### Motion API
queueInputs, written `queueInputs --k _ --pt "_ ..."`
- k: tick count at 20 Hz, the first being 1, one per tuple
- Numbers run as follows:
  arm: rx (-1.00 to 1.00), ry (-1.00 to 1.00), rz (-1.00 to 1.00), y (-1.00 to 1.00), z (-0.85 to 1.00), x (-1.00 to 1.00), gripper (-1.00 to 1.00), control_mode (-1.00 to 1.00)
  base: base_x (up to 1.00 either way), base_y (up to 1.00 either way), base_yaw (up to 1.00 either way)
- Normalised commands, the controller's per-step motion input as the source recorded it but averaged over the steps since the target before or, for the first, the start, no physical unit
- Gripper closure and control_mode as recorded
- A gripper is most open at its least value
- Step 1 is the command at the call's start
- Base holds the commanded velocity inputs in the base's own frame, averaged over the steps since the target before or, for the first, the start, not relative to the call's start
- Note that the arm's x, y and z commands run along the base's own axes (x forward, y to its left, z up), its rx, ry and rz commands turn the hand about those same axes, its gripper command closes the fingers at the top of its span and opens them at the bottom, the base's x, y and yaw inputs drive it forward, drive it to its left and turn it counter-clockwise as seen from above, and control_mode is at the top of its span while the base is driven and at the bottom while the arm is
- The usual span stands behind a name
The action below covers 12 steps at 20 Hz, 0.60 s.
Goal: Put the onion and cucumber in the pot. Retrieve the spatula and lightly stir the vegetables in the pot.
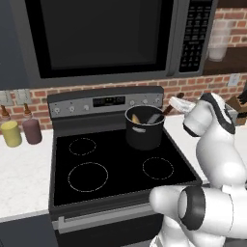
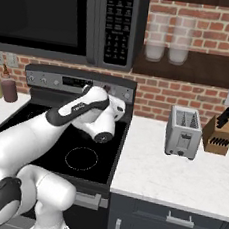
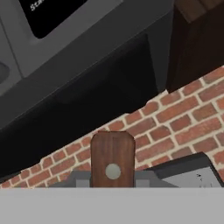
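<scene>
Nearest the lens in the hand view: spatula [image 3: 112, 157] handle, brown wood with a pale rivet, clenched between the fingers [image 1: 176, 102] and standing straight up from them. Brick wall and the dark underside of the microwave [image 1: 103, 36] beyond.

Left to right in the left base view:
- Well left of the fingers, on the worktop [image 1: 21, 169]: yellow jar [image 1: 11, 133], maroon bottle [image 1: 32, 129].
- Stove [image 1: 116, 164], black glass top, front burners bare.
- Just left of and below the fingers, on the back right burner: pot [image 1: 144, 128]. Inside it, cucumber [image 1: 136, 118] against the left wall and the grey spatula blade dipped in beside it, handle slanting up and right to the fingers.
- Onion not made out inside the pot from this angle; nowhere on stove or worktop either, so probably low in the pot.
- Right of the fingers in the right base view: toaster [image 2: 184, 132], knife block [image 2: 224, 133].

Step in hand, by judgement: loading done, spatula fetched, stirring under way or about to begin. Next move calls for small, slow sweeps of the blade around the pot floor, grip kept firm, handle kept off the rim, no shove hard enough to slide the pot or flip a vegetable out.

Writing: white lettering on the microwave panel and keypad, digits on the stove display, all too small or cut off to read. No brand legible.
</scene>
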Motion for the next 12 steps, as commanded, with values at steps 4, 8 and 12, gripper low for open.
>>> queueInputs --k 4,8,12 --pt "-0.07 0.13 0.00 0.06 -0.01 0.33 1.00 -1.00 0.00 0.00 0.00" --pt "-0.01 0.03 0.00 0.11 -0.06 0.41 1.00 -1.00 0.00 0.00 0.00" --pt "0.00 0.00 0.01 0.18 -0.22 0.46 1.00 -1.00 0.00 0.00 0.00"
